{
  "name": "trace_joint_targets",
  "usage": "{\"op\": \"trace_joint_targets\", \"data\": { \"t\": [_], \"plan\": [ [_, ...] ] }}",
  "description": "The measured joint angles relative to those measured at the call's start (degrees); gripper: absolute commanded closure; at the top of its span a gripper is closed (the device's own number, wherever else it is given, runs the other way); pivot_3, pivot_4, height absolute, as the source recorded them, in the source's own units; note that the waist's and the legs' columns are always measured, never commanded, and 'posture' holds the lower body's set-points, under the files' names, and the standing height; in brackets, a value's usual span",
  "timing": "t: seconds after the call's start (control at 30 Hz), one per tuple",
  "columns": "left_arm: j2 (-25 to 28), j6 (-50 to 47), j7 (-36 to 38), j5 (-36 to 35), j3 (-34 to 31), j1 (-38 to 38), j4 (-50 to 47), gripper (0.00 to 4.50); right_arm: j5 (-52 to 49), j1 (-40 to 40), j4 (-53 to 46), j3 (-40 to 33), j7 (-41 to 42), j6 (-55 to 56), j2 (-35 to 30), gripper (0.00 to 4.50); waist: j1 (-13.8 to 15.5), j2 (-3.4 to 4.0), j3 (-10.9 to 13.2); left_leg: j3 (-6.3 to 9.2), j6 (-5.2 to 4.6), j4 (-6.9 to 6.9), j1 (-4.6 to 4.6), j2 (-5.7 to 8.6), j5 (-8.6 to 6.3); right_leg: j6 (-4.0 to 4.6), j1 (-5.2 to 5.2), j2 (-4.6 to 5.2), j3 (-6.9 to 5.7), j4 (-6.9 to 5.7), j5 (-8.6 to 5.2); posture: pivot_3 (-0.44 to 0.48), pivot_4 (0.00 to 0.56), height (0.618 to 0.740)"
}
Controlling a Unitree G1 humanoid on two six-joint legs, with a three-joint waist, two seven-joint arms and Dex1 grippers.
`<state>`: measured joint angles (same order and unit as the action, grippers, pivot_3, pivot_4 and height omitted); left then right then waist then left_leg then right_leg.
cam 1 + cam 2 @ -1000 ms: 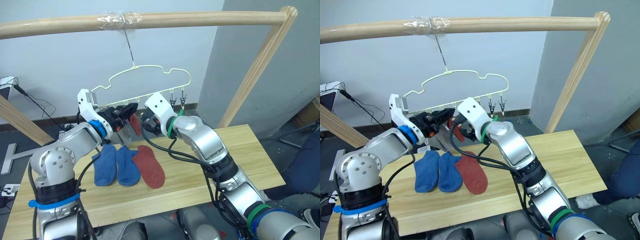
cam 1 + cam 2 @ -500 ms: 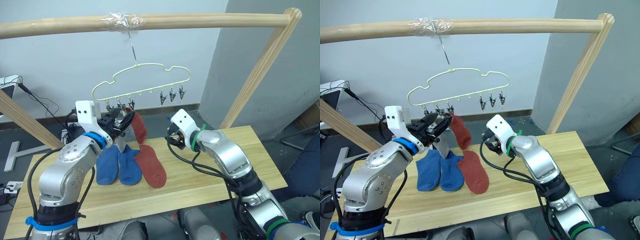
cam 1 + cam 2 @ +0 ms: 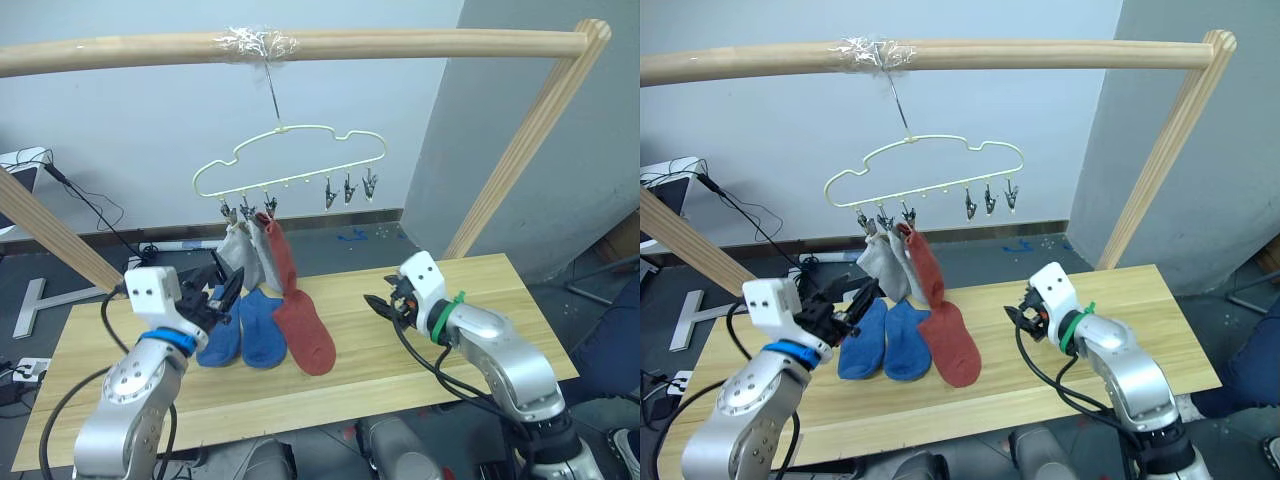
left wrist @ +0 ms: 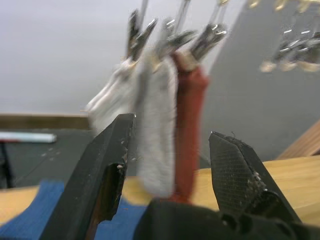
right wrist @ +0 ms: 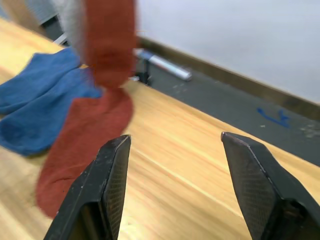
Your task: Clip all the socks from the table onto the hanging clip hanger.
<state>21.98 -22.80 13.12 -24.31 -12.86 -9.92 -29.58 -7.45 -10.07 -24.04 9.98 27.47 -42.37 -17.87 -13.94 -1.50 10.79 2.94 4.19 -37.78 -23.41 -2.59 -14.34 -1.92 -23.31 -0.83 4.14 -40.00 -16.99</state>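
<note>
Three socks now hang from the clip hanger (image 3: 290, 158): two grey socks (image 3: 240, 250) and a rust-red sock (image 3: 280, 258), newly clipped since both arms drew back from it a second ago. Two blue socks (image 3: 243, 327) and another red sock (image 3: 305, 335) lie on the tabletop (image 3: 400, 340), so I judge the task half done. The left end effector (image 3: 222, 292) and right end effector (image 3: 385, 303) both hover spread apart, holding nothing.

The light wooden table (image 3: 400, 345) bears two blue socks (image 3: 243, 328) beside one rust-red sock (image 3: 303, 331).
</note>
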Motion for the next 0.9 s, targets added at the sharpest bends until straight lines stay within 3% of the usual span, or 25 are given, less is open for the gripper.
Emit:
{"op": "trace_joint_targets", "data": {
  "t": [0.2,0.43,0.63,0.9],
  "plan": [
    [-4.91,6.65,-0.05,4.41,1.23,-8.03,0.23,1.80,1.81,8.87,-1.89,-2.78,-4.36,9.84,0.40,1.52,0.20,-0.02,-0.01,-0.12,0.00,0.00,0.11,0.00,0.00,-0.19,0.07,0.00,0.04,0.01,-0.11,-0.234,0.147,0.740],
    [-11.08,10.07,-1.14,7.53,5.52,-17.29,-0.93,1.80,1.73,14.82,-2.56,-4.43,-6.32,11.32,0.06,1.52,0.38,-0.04,-0.02,-0.39,0.00,0.02,0.37,-0.02,0.00,-0.14,0.17,-0.01,0.22,0.00,-0.10,-0.234,0.150,0.740],
    [-13.42,11.56,-2.50,9.62,8.08,-19.32,-3.26,1.80,1.15,15.32,-3.90,-4.66,-6.55,10.26,0.39,1.52,0.39,-0.08,-0.01,-0.58,-0.02,0.03,0.47,-0.02,0.01,-0.06,0.15,-0.15,0.80,0.01,-0.07,-0.234,0.173,0.740],
    [-13.99,15.90,-2.68,10.03,5.54,-20.14,-3.09,1.80,-0.85,18.62,-6.01,-5.93,-5.71,9.71,-0.34,1.52,0.43,-0.19,0.07,-1.12,-0.16,0.11,0.53,-0.02,-0.08,-0.07,0.06,-0.16,1.32,0.10,-0.07,-0.244,0.177,0.740]
  ]
}}
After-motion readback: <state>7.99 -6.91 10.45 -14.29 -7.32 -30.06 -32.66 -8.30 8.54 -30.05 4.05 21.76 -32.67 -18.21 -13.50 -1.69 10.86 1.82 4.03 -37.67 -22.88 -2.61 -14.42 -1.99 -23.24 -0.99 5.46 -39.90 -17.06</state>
